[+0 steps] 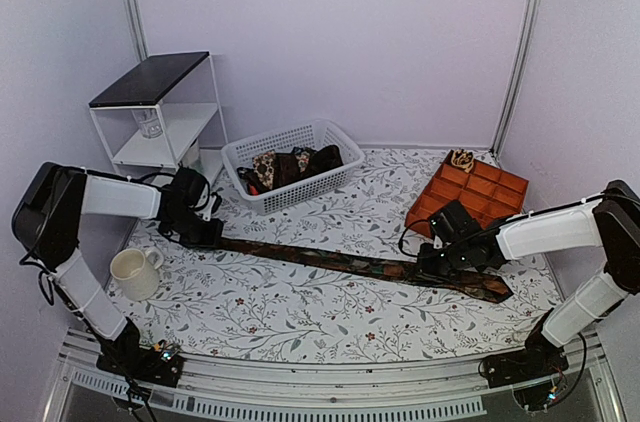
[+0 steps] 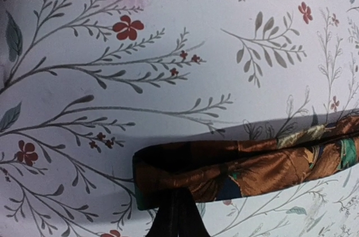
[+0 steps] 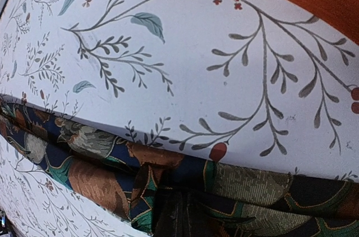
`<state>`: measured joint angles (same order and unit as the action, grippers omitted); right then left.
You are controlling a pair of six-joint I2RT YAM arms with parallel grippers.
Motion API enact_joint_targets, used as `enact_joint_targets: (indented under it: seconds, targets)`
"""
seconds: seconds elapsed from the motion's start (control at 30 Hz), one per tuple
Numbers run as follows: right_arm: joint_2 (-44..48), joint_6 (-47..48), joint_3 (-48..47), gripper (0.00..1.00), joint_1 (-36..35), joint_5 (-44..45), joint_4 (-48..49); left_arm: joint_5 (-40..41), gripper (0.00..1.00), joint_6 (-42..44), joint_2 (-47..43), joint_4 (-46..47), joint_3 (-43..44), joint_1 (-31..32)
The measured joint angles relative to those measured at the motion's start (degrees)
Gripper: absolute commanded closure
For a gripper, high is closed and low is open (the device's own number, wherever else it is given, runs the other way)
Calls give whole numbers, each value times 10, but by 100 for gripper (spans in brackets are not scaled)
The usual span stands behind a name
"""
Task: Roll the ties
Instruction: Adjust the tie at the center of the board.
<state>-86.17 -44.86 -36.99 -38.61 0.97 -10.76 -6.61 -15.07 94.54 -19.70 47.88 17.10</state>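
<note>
"Brown, rust and green, the stretched tie (image 1: pixel 330 260) lies flat across the middle of the cloth, not rolled at all; how far along do you judge yourself?"

"Early, I'd say; your left gripper (image 1: pixel 200 232) is clamped on its narrow end, and your right gripper (image 1: pixel 432 267) is pinched closed on it just short of the wide end, beside the orange tray (image 1: pixel 485 197); no turn of the roll is begun."

"And the rest?"

"More ties (image 1: pixel 290 167) sit heaped in the white basket (image 1: pixel 280 135) behind; one small roll (image 1: pixel 461 159) rests in the tray's far corner compartment, so you have perhaps one done; I can't tell for sure that it is a tie."

"The surface?"

"A floral tablecloth (image 1: pixel 300 312); a mug (image 1: pixel 133 272) by your left arm; a white shelf (image 1: pixel 150 79) in the far left corner; pale lilac walls on three sides."
</note>
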Motion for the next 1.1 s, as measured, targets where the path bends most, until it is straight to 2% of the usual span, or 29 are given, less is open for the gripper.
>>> enact_joint_targets:
  seconds: [0.27, 0.5, 0.63, 0.8, 1.1]
  targets:
    - [2, 12, -1, 100, 0, 0, -4, 19, 94, -3, -4, -3, 10, 2]
    - [32, 14, -3, 100, 0, 0, -46, 22, 82, -19, -70, -8, 7, -2]
    - [43, 15, -10, 99, 0, 0, -53, -21, 75, -19, -80, 6, -8, -23]
    - [43, 16, -11, 99, 0, 0, -53, -78, 74, -19, -66, 25, -33, -45]
    - [43, 19, -11, 99, 0, -3, -53, -105, 71, -17, -30, 59, -41, -66]
